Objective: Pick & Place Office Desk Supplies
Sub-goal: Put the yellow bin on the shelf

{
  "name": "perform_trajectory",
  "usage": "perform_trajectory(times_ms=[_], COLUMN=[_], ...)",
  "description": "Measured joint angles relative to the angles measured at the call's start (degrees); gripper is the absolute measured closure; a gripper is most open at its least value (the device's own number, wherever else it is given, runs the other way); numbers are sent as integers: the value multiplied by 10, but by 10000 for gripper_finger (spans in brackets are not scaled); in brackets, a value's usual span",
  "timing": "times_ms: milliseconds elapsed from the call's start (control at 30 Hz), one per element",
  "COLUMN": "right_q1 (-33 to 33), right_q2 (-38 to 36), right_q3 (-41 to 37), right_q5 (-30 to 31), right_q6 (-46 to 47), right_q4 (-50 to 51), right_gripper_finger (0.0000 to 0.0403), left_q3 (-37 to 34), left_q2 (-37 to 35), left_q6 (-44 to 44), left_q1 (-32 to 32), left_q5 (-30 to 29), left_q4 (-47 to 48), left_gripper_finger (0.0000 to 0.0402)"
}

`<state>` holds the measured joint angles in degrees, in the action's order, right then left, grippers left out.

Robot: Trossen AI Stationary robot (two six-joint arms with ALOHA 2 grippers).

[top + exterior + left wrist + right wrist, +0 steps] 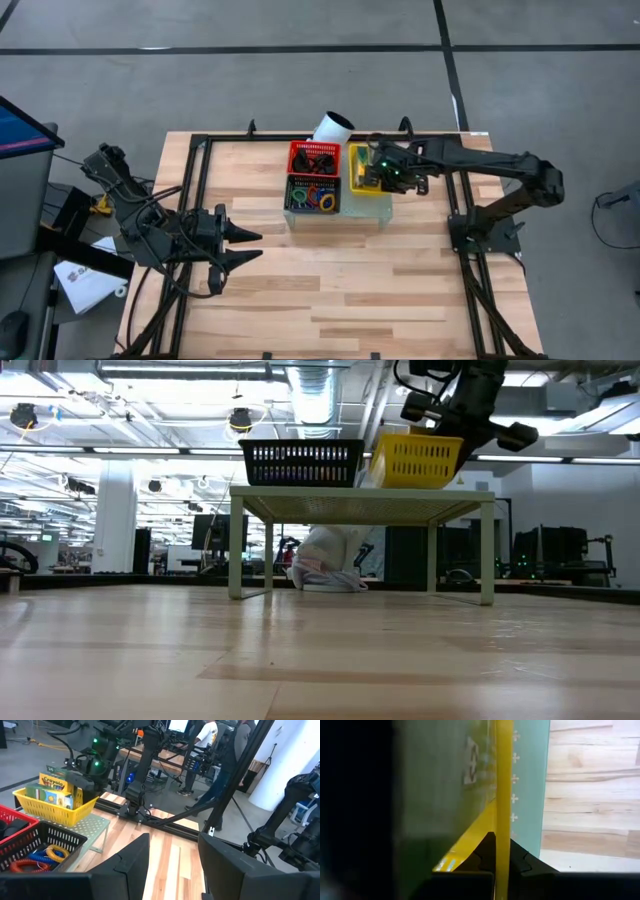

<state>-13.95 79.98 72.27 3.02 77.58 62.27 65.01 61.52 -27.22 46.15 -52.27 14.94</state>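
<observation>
The crayon boxes (pixel 54 790) stand upright in the yellow basket (pixel 35 806), which sits at the right end of the pale green perforated stand (pixel 372 205) in the upper middle of the high view; beside it, toward the left of that frame, are the red basket (pixel 313 157) with the black clips and the dark basket (pixel 313 193) with the coloured loops (pixel 322 199). My right gripper (pixel 385 176) is down at the yellow basket, and my right wrist view shows its two fingers (pixel 520 862) closed tight on the basket's thin yellow wall (pixel 502 795), which runs edge-on straight up the frame between them; the green face of a crayon box fills the picture's left half, so the boxes lie just inside that wall from my fingertips. In the low view the yellow basket looks tipped at its right end under my arm, so I judge I am holding the basket by its rim rather than any one box. The wall's long axis runs in line with my fingers' reach, and any next move turns on keeping that pinch square so the basket does not swing. My left gripper (pixel 245 247) waits at the lower left of the high view, well apart from the baskets, fingers partly apart and empty. The right arm is plainly the nearer one.
</observation>
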Motion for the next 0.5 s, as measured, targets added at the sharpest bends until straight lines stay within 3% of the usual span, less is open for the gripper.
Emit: perform_trajectory(times_ms=[500], right_q1=[24], right_q2=[11], right_q3=[0], right_q5=[0], right_q6=[5], right_q4=[-8], right_gripper_finger=[403], left_q3=[0], left_q2=[0], left_q6=[-7], left_q1=[0], left_q5=[0], left_q4=[-4], left_gripper_finger=[238])
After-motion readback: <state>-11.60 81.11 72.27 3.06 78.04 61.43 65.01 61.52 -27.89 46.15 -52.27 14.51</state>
